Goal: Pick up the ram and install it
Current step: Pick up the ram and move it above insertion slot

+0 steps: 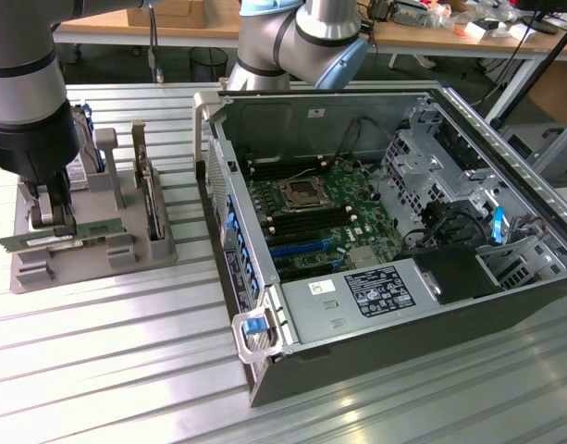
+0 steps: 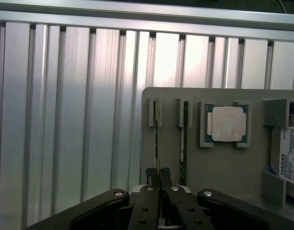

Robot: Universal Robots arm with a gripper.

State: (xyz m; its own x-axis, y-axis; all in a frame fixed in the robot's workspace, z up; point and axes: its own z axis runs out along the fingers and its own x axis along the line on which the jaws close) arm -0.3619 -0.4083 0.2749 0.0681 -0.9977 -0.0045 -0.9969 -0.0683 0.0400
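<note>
The ram (image 1: 66,238) is a long, thin green stick with a white sticker, held level and low over the front of the grey holder (image 1: 29,273) at the exterior view's left. My gripper (image 1: 54,220) is shut on its top edge. In the wrist view the ram (image 2: 157,139) is edge-on between the black fingertips (image 2: 151,173) of my gripper (image 2: 158,175), in line with a slot post of the grey holder (image 2: 209,165). Whether its lower edge still touches the holder I cannot tell. A second stick of the same kind (image 2: 183,139) stands in the neighbouring slot.
An open computer case (image 1: 265,370) lies at the exterior view's right, with its motherboard and memory slots (image 1: 306,222) exposed. On the holder sit a square silver processor (image 2: 227,123) and a labelled hard drive (image 2: 288,155). The table (image 1: 107,370) is ribbed aluminium.
</note>
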